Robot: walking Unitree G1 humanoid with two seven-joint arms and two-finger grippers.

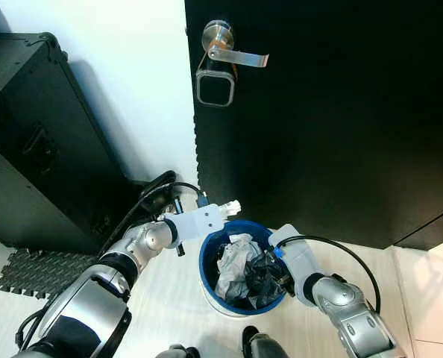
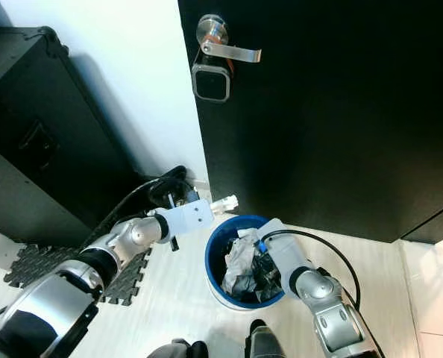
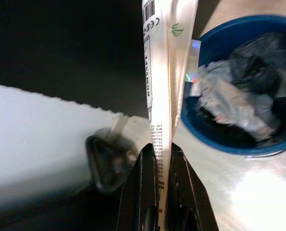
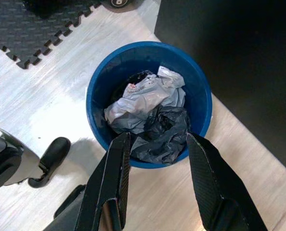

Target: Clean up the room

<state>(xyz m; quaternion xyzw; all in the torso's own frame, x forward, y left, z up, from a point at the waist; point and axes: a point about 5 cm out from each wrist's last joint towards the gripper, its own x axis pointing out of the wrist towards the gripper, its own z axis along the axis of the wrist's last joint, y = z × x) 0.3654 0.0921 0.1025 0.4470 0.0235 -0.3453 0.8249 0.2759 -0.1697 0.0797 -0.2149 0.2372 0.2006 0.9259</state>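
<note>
Wrapper [image 3: 163, 72], a flat glossy strip printed with a barcode and small text, stands pinched between the fingers of my left pincer [image 3: 162, 159], held just beside the rim of the round blue bin [image 4: 97, 77]. Inside the bin I see crumpled grey plastic [image 4: 143, 98] and a wrinkled black bag [image 4: 164, 130]. My right pincer [image 4: 155, 144] hangs over the bin with fingers spread wide. Pale wood-grain floor [image 4: 51, 101], a ribbed foam mat [image 4: 46, 29] and a black door [image 1: 333, 119] surround it.

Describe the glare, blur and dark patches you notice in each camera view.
Left wrist view: glare on the floor beside the blue bin, blurred background behind the wrapper. Right wrist view: evenly lit, sharp. Eye views: black door nearly featureless, wide-angle bending of the edges.
</note>
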